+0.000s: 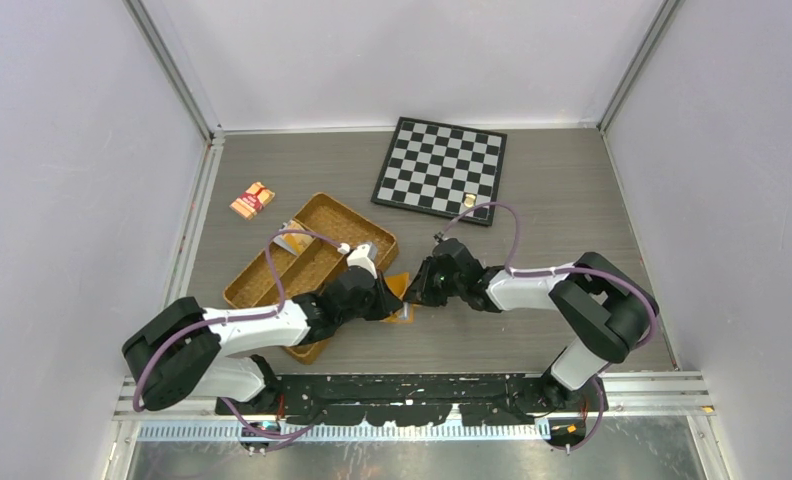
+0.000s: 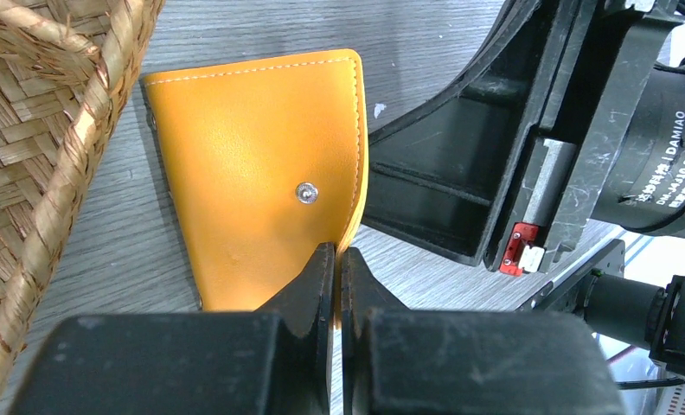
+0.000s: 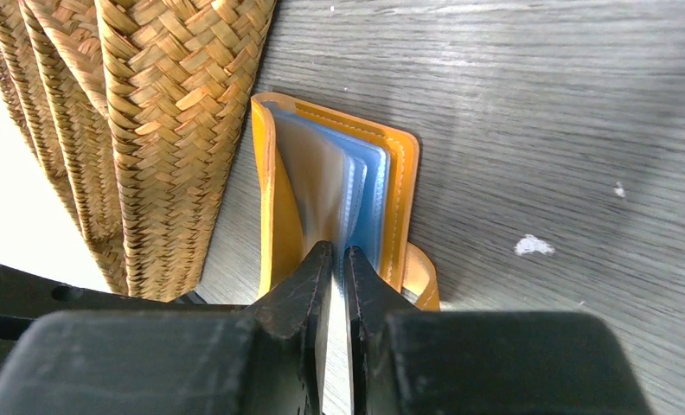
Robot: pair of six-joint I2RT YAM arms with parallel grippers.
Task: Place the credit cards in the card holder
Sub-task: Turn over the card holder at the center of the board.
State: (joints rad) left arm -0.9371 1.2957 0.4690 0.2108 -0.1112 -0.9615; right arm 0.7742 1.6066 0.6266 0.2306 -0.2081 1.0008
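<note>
Right wrist view: holder (image 3: 278, 216) stands open beside tray (image 3: 166, 104), blue sleeves (image 3: 369, 199) showing; right gripper (image 3: 339, 259) nearly closed there, grip unclear; left gripper (image 2: 337, 259) pinches holder's edge.

Overhead view, wrist views sharing card holder (image 2: 252, 156)

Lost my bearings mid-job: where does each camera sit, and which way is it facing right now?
Top external: above and behind the bases, looking down at the table; both arms show, meeting at the card holder.
Left wrist: on the left arm, facing the holder's orange cover; left gripper pinches its edge.
Right wrist: on the right arm, facing the holder's open sleeves; right gripper shows.
Shared: all three show the holder and woven tray.
</note>
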